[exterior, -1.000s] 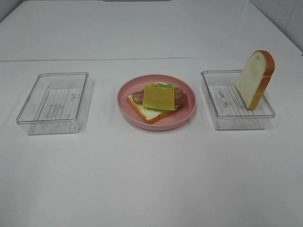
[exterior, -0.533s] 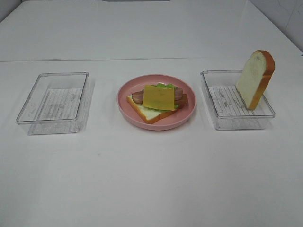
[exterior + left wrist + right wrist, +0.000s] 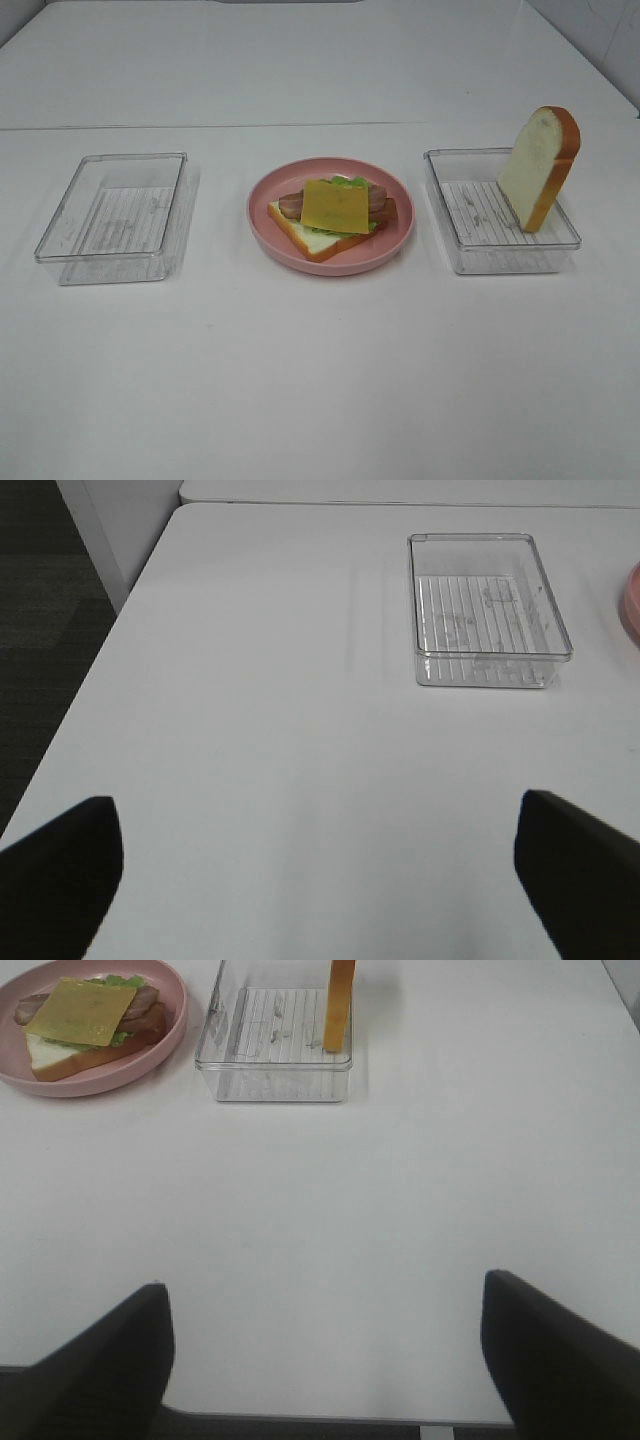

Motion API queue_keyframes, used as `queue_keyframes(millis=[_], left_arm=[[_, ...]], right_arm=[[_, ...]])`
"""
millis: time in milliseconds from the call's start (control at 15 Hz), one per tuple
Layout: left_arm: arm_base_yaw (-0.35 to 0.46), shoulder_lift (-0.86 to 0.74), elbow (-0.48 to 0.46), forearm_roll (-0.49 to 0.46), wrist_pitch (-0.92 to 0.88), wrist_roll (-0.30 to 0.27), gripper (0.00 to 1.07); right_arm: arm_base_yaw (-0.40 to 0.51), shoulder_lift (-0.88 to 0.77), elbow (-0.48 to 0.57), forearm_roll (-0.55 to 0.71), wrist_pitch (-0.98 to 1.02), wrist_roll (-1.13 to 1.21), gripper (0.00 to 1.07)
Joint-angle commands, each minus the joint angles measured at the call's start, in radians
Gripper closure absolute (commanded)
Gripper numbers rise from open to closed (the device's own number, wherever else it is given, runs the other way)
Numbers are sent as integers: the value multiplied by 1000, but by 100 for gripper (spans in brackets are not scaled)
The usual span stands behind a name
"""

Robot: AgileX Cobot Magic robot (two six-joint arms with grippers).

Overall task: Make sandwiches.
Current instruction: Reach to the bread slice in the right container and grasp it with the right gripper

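An open sandwich (image 3: 336, 207) lies on the pink plate (image 3: 402, 218) at the table's middle: one bread slice below, then green lettuce, brown bacon, and yellow cheese on top. It also shows in the right wrist view (image 3: 80, 1012). A second bread slice (image 3: 540, 167) stands upright in the right clear container (image 3: 490, 258), leaning on its far right wall; the right wrist view shows this slice edge-on (image 3: 342, 1000). My left gripper (image 3: 320, 880) and right gripper (image 3: 325, 1360) are open and empty, high over the near table, out of the high view.
An empty clear container (image 3: 115, 215) sits left of the plate and shows in the left wrist view (image 3: 490, 610). The table's left edge (image 3: 90, 690) drops to a dark floor. The plate's rim (image 3: 634, 605) just shows in that view.
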Motion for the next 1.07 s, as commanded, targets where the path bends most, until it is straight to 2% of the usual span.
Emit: queue_keyframes(millis=[67,800,1000,1067], left_arm=[[0,-17,3,-7,-3,-2,6],[0,-14,3,-7,-3,-2,6],[0,-15,3,-7,-3,-2,6],[0,-15,3,-7,-3,-2,6]], right_arm=[[-7,-26,5,0,-9,-8,26],[-4,-5,-5,-13,-14,38,26],[-5,178,-72,-141,-87,173,26],[-5,337,-109,-177,-151,223,26]])
